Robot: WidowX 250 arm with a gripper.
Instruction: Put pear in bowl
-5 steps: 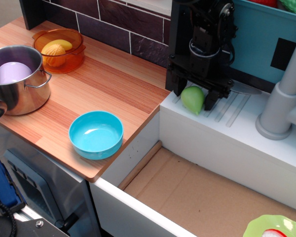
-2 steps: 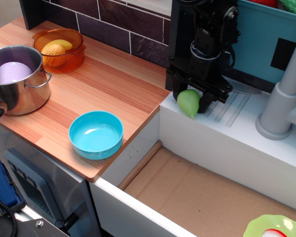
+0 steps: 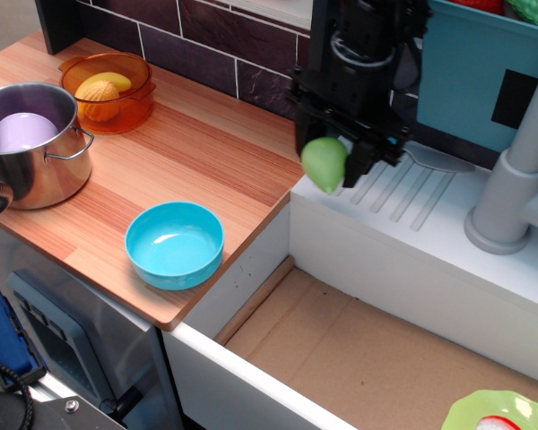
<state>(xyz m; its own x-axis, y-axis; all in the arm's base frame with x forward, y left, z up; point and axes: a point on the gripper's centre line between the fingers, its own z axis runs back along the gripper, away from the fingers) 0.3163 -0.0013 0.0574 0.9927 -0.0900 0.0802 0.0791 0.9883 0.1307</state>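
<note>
Pear carried aloft, bowl lying down-left.
I am holding the pear [image 3: 324, 164] clamped in the gripper [image 3: 327, 167], tapered end pointing down, above the counter's right edge; the bowl [image 3: 175, 244] is sitting well apart toward the lower left.

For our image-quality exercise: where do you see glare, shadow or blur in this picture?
In the observation.image view: white glare on the bowl floor and the steel pot rim; the tool is dark with little detail; the pear looks slightly soft-edged.

Toy kitchen: sink [image 3: 412, 233], faucet [image 3: 511, 188], counter [image 3: 188, 152].
</note>
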